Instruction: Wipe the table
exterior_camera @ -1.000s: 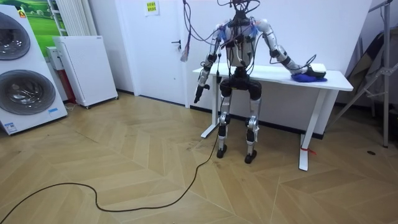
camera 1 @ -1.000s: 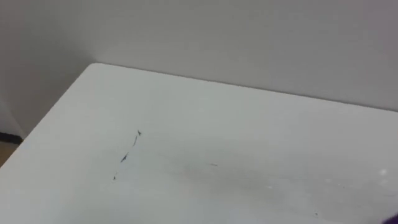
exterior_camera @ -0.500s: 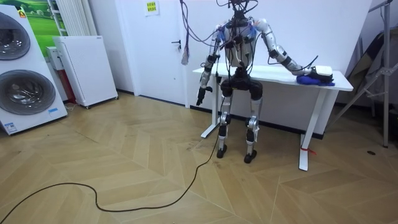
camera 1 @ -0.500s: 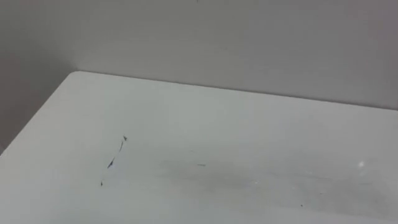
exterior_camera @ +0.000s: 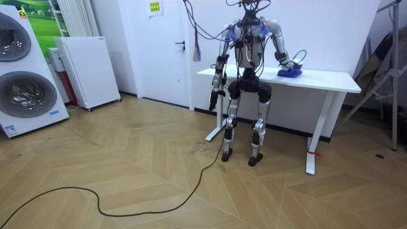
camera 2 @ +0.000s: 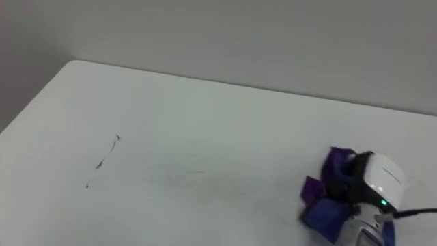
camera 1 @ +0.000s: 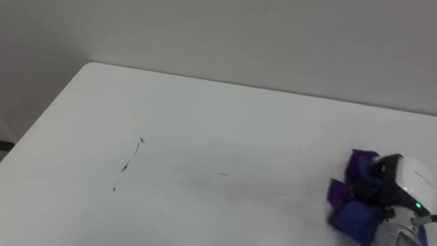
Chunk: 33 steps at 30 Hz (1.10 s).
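Crumpled blue-purple cloth [camera 1: 353,203] lies on the white table under the right hand [camera 1: 408,181] — its grip cannot be told; flat, even pressure should be applied toward the dark scribbled marks [camera 1: 130,164]; the left hand [exterior_camera: 213,102] hangs idle.

The right hand [camera 1: 406,183] runs off the lower right edge, its underside buried in the crumpled blue cloth [camera 1: 355,217]. The table [camera 1: 205,102] is cropped at the bottom and right. Its thin dark marks [camera 1: 128,166] (perhaps pen strokes) are too fine to identify. In the room view the left hand [exterior_camera: 213,102] is too small to read.
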{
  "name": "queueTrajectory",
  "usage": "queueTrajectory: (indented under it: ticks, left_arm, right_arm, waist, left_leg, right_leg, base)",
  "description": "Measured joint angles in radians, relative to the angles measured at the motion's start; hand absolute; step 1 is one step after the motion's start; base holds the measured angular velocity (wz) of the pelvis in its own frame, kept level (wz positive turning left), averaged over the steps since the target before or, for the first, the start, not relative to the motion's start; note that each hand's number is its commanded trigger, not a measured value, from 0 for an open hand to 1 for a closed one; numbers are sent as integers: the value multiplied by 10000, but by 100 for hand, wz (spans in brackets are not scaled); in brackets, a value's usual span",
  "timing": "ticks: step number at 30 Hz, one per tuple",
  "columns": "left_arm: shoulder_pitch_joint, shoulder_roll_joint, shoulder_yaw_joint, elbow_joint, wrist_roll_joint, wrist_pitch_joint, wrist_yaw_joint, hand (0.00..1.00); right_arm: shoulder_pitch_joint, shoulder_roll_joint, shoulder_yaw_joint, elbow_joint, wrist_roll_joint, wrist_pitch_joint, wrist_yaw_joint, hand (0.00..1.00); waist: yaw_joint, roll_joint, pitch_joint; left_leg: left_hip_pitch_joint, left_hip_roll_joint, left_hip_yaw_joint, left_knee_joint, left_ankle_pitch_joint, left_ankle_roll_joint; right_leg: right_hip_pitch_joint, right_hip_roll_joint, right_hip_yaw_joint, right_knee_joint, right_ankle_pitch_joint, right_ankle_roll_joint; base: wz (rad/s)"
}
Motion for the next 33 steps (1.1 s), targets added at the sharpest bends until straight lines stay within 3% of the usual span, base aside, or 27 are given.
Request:
queueTrajectory:
  ticks: [4, 8, 13, 14, 15, 16, 17, 25, 33]
  left_arm:
    - [144, -35, 0, -155, 23, 74, -24, 0]
    - [372, -35, 15, -228, 57, 176, -19, 0]
    - [376, -33, 20, -230, 6, 209, 18, 0]
    - [298, -33, 20, -241, -7, 208, 19, 0]
    - [253, -26, 23, -244, -1, 208, 19, 0]
    - [226, -24, 23, -258, -1, 208, 19, 0]
    - [216, -27, 21, -360, 2, 204, 15, 0]
    - [-85, -19, 27, -391, 2, 105, 19, 0]
    - [-184, -19, 38, -586, 42, 90, -19, 0]
  right_arm:
    - [-349, -8, 427, -28, -510, 20, 111, 100]
    - [-327, -5, 556, 237, -590, 0, 105, 100]
    - [-335, -9, 558, 699, -469, -50, 92, 100]
    - [-338, -21, 538, 840, -344, -134, 71, 86]
    - [-337, -37, 533, 962, -211, -181, 56, 63]
    - [-339, -52, 529, 1014, -143, -206, 49, 11]
    - [-334, -70, 516, 1044, -40, -212, 50, 0]
    - [-319, -145, 30, 1421, 99, -254, 51, 0]
    - [202, -102, -238, 350, 16, -319, 344, 0]
  waist:
    - [62, 93, -3]
    - [48, 87, -190]
    - [35, 98, -256]
    - [31, 100, -257]
    - [10, 84, -260]
    - [7, 77, -265]
    - [8, 74, -267]
    - [-306, 39, -252]
    - [-474, -68, -275]
  left_leg:
    - [-77, -37, -70, -42, 91, 9]
    - [-7, -44, -76, -40, 94, 10]
    - [263, -93, -201, -34, 102, 26]
    - [332, -108, -235, -37, 103, 29]
    - [373, -131, -309, -37, 110, 41]
    - [380, -141, -330, -37, 118, 51]
    - [389, -152, -352, -34, 124, 60]
    - [358, -159, -348, -39, 129, 63]
    - [260, -164, -288, -89, 144, 66]
  right_leg:
    - [19, -13, -60, -140, -1, -2]
    - [98, -18, -54, -140, -7, -4]
    - [417, -54, -55, -153, -51, 30]
    - [498, -65, -73, -153, -67, 41]
    - [578, -73, -75, -161, -79, 48]
    - [589, -79, -57, -155, -87, 50]
    - [587, -85, -45, -154, -92, 51]
    - [586, -69, 57, -155, -102, 54]
    - [414, -60, 129, -127, -99, 49]
  base:
    - [9]
    - [0]
    - [8]
    - [11]
    - [13]
    - [13]
    - [8]
    - [0]
    - [-2]
